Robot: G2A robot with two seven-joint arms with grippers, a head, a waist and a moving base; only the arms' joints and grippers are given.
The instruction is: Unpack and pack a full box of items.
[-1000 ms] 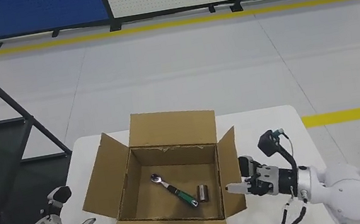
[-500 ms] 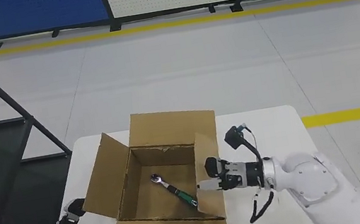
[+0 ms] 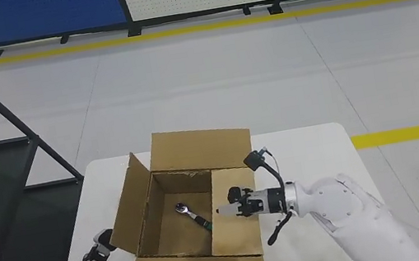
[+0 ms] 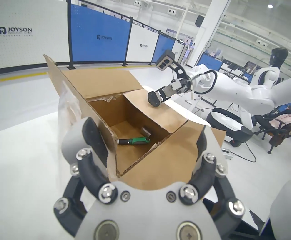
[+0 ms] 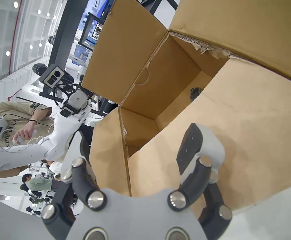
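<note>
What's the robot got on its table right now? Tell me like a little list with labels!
Box: cardboard box, on the white table
Inside: green-handled wrench, small grey part
Right gripper: open, on a side flap folded over the opening
Left gripper: open, at the box's corner on its own side
Other flaps: not folded shut
</note>
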